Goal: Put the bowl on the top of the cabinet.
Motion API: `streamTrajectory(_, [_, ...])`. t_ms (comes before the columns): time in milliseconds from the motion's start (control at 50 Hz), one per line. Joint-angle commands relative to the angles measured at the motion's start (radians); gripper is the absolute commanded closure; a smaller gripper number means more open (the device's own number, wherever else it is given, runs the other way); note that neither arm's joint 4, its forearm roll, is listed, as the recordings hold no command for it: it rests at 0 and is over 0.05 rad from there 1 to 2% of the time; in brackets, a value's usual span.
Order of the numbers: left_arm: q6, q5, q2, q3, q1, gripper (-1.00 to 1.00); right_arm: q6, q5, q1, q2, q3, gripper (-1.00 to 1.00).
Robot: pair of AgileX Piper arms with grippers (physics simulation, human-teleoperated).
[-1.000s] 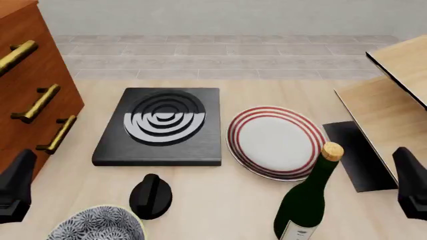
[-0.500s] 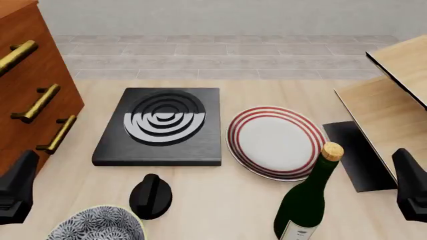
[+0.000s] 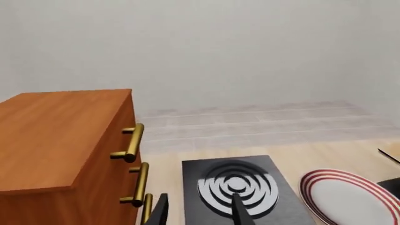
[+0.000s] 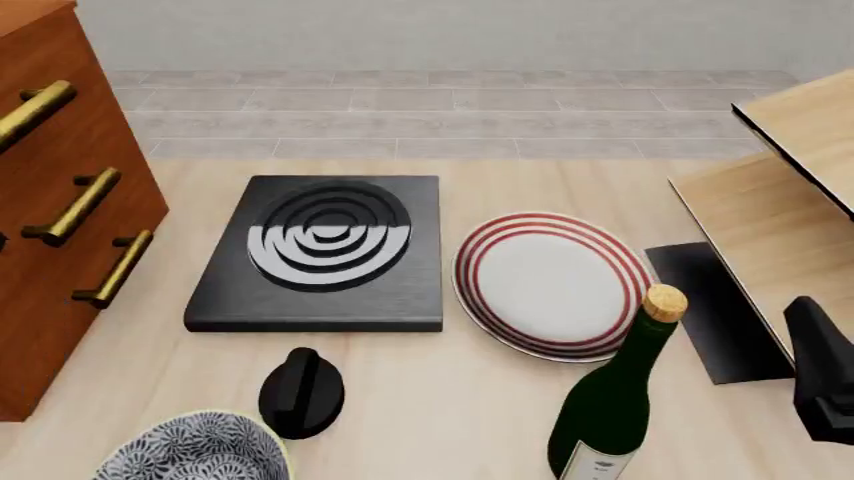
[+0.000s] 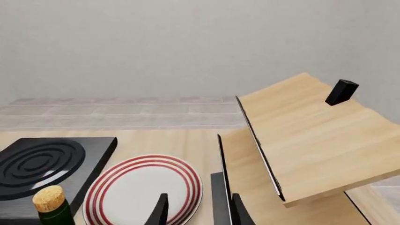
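Front view: the bowl [image 4: 198, 448], blue-and-white patterned, sits on the table [image 4: 441, 400] at the near left edge of the frame, partly cut off. It is just beside a black knob-shaped item [image 4: 300, 392], which stands to its right and slightly farther.

The cabinet [image 4: 60, 200], reddish-brown wood with brass bar handles [image 4: 74, 205], stands at far left, well apart from the bowl. Its top is out of frame in this view; the left wrist view shows the top surface bare.

A black induction hob [image 4: 327, 250] lies at table centre. To its right lies a white plate with red rings [image 4: 550, 283], close beside but apart. A green wine bottle [image 4: 614, 395] with a cork stands upright at near right, its neck overlapping the plate's near rim in this view.

Pale wood furniture with a black edge [image 4: 787, 190] fills the far right.

The left gripper [image 3: 196, 208] shows only in its wrist view: two dark fingertips apart, nothing between them. The right gripper [image 5: 196, 210] likewise stands parted and empty, well to the right of the plate.
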Motion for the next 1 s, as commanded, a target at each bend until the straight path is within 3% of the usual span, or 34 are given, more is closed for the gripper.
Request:
streamTrajectory(20, [0.014,0.131,0.091,-0.204,-0.057,-1.00,0.002,-0.002,0.001,-0.001,0.001,-1.00])
streamTrajectory(280, [-0.007,0.313,0.188,-0.352,-0.128,-1.00,-0.004,0.000,0.011,-0.001,0.002,-1.00])
streamTrajectory(320, [-0.014,0.308,0.165,-0.307,-0.134,-1.00,-0.005,-0.001,0.011,-0.001,0.002,-1.00])
streamTrajectory(540, [0.011,0.454,0.191,-0.393,-0.179,-1.00,-0.008,0.002,0.012,-0.001,0.001,-1.00])
streamTrajectory(620, [-0.016,0.498,0.215,-0.414,-0.155,-1.00,-0.008,0.003,0.012,-0.001,0.002,-1.00])
streamTrajectory(700, [0.030,0.548,0.227,-0.422,-0.151,-1.00,-0.007,0.003,0.012,-0.001,0.002,-1.00])
streamTrajectory(800, [0.035,0.611,0.244,-0.449,-0.138,-1.00,-0.003,0.000,0.008,0.001,0.002,-1.00])
streamTrajectory(1000, [0.029,0.687,0.228,-0.416,-0.153,-1.00,0.001,0.000,0.008,0.001,0.002,-1.00])
